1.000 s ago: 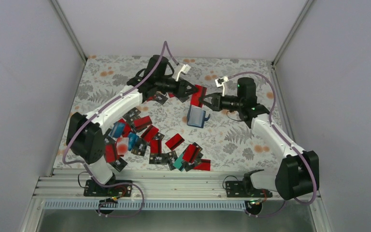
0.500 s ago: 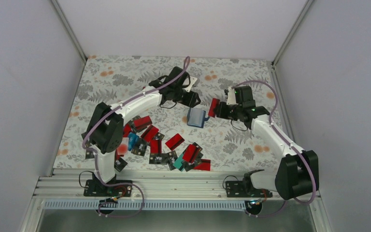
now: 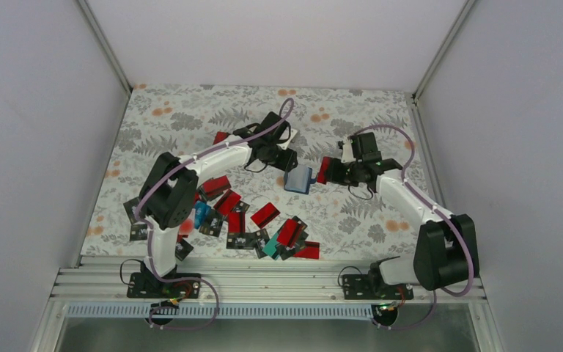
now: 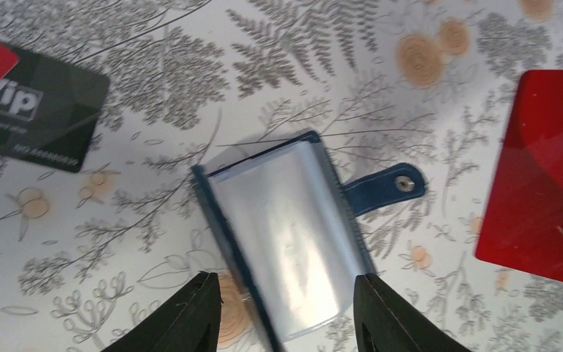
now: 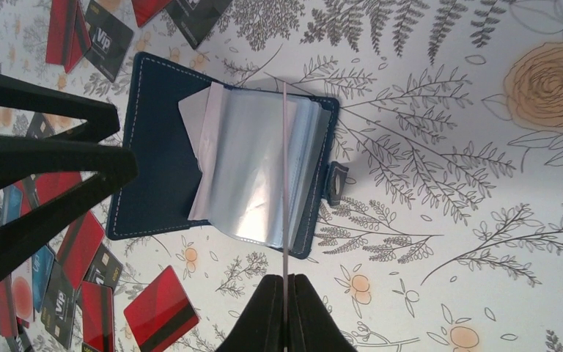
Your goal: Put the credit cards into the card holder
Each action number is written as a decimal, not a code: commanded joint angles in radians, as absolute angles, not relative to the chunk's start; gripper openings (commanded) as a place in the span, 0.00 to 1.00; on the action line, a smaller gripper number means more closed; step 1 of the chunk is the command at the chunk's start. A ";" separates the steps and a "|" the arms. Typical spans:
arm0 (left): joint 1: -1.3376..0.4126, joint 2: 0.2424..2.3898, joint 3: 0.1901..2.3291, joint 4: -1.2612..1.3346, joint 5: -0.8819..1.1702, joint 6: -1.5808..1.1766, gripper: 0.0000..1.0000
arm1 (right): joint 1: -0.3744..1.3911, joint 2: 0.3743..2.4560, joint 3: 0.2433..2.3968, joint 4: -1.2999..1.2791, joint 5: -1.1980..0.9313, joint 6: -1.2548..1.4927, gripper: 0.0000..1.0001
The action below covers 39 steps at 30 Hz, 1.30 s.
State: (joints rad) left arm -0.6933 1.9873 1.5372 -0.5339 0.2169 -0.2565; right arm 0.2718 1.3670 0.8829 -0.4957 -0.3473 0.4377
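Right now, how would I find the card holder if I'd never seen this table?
Look near the middle of the flowery table. The card holder lies open there, farther back than the heap of credit cards. Only it is dark blue, with shiny clear sleeves and a snap tab.

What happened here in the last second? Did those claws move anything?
The left pincer opened, apparently letting go of the red card, and swung nearer to hover over the card holder. The right pincer, shut on that card, carried it nearer, to the holder's right side. The holder and the loose cards stayed put.
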 commanded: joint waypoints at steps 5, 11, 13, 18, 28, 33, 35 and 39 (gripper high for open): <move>-0.662 1.981 1.465 -0.509 0.166 -0.246 0.44 | 0.326 1.447 0.913 -0.457 -0.366 0.464 0.04; -0.649 1.977 1.428 -0.492 0.150 -0.250 0.40 | 0.343 1.521 0.945 -0.435 -0.345 0.478 0.04; -0.646 1.976 1.421 -0.487 0.151 -0.250 0.40 | 0.348 1.544 0.952 -0.425 -0.343 0.483 0.04; -0.642 1.981 1.407 -0.477 0.158 -0.252 0.37 | 0.355 1.592 0.971 -0.401 -0.344 0.496 0.04; -0.641 1.974 1.391 -0.467 0.177 -0.253 0.36 | 0.357 1.641 0.998 -0.372 -0.317 0.514 0.04; -0.641 1.975 1.390 -0.465 0.189 -0.255 0.35 | 0.358 1.679 1.002 -0.360 -0.306 0.512 0.04; -0.641 1.974 1.389 -0.462 0.191 -0.256 0.35 | 0.357 1.692 0.999 -0.350 -0.312 0.513 0.04; -0.641 1.977 1.386 -0.459 0.197 -0.257 0.35 | 0.359 1.694 1.000 -0.331 -0.338 0.514 0.04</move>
State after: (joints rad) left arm -0.6460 1.9873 1.3979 -0.4797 0.1795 -0.2543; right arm 0.3477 1.6829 0.9787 -0.3668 -0.3294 0.5091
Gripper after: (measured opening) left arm 0.349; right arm 0.045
